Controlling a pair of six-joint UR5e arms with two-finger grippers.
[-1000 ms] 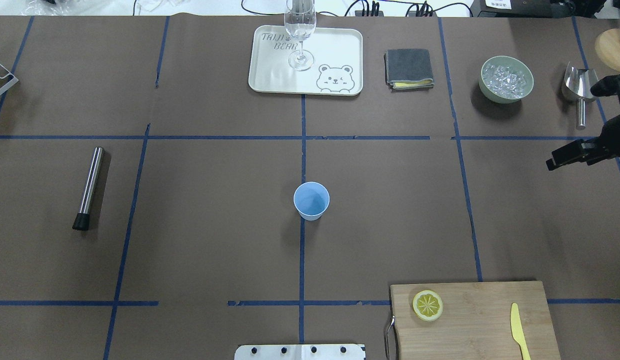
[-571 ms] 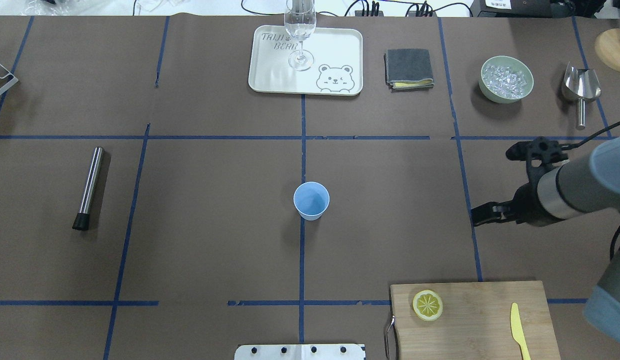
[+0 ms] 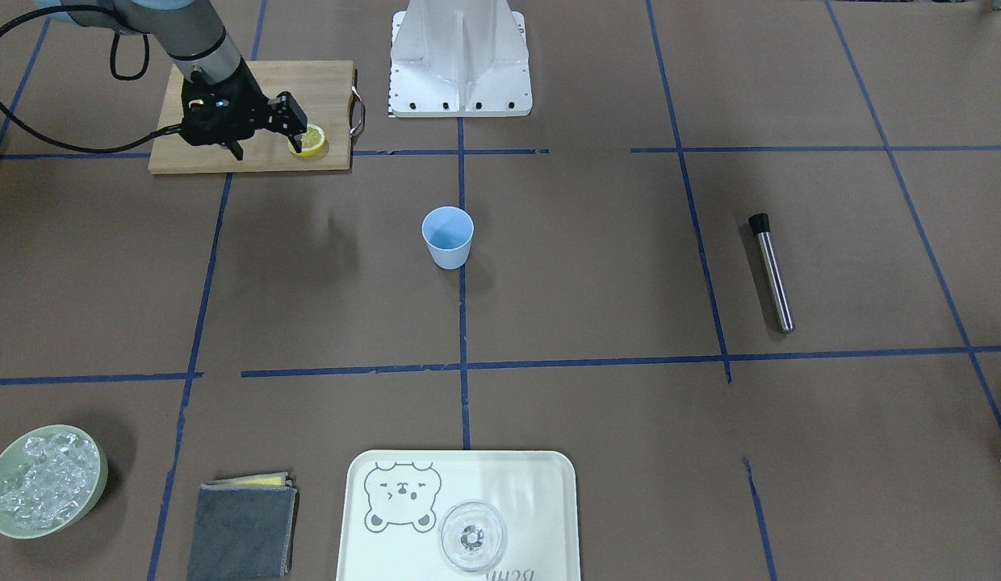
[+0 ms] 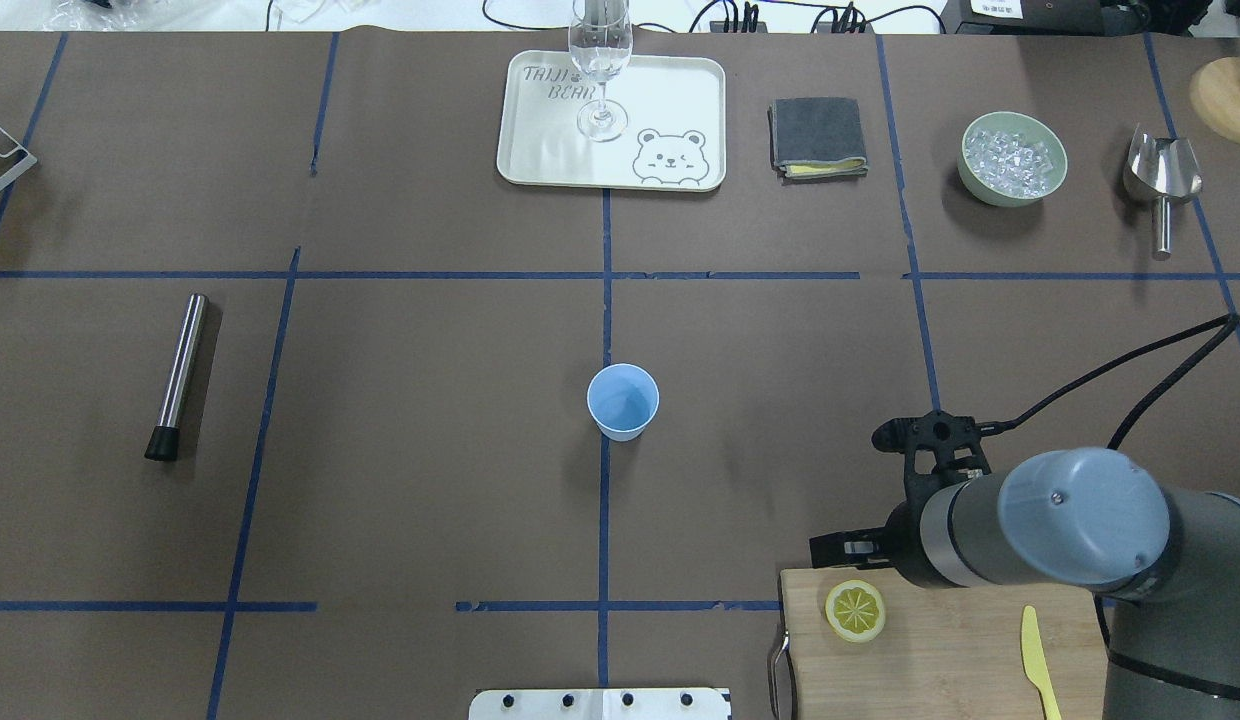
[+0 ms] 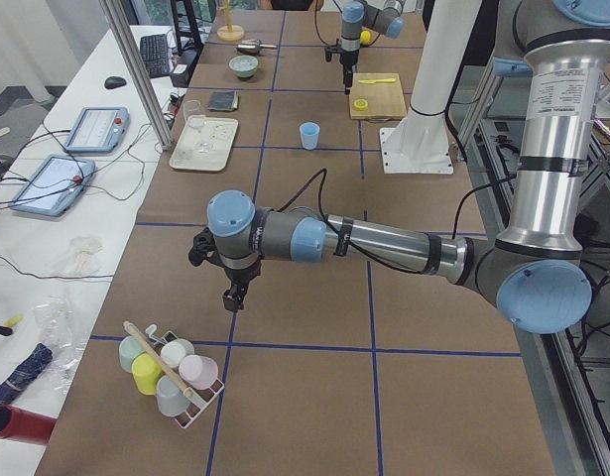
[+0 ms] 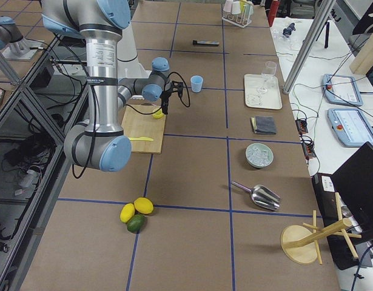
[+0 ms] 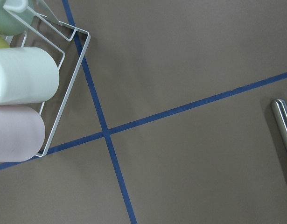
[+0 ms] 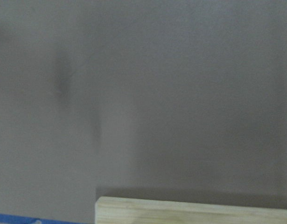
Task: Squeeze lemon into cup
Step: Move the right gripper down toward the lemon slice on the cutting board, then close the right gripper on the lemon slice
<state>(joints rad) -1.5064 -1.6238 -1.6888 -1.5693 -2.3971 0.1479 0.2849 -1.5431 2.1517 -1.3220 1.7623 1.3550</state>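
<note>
One lemon slice (image 4: 855, 610) lies flat on the wooden cutting board (image 4: 960, 640), at its left end; it also shows in the front view (image 3: 312, 142). The light-blue cup (image 4: 623, 400) stands upright and empty at the table's centre. My right gripper (image 4: 828, 547) points down above the board's far edge, just beyond the slice and apart from it, and looks open and empty. My left gripper (image 5: 232, 297) hangs over the table's far left end, seen only in the left side view; it is empty, but I cannot tell whether it is open or closed.
A yellow knife (image 4: 1038, 660) lies on the board's right end. At the back are a tray (image 4: 670, 100) with a wine glass (image 4: 600, 60), a folded cloth (image 4: 818, 137), an ice bowl (image 4: 990, 195) and a scoop (image 4: 1162, 175). A steel muddler (image 4: 178, 375) lies left.
My right arm has swept in from the table's right edge toward the near side, and its gripper now sits at the board's far edge by the lemon slice. Nothing else moved.
</note>
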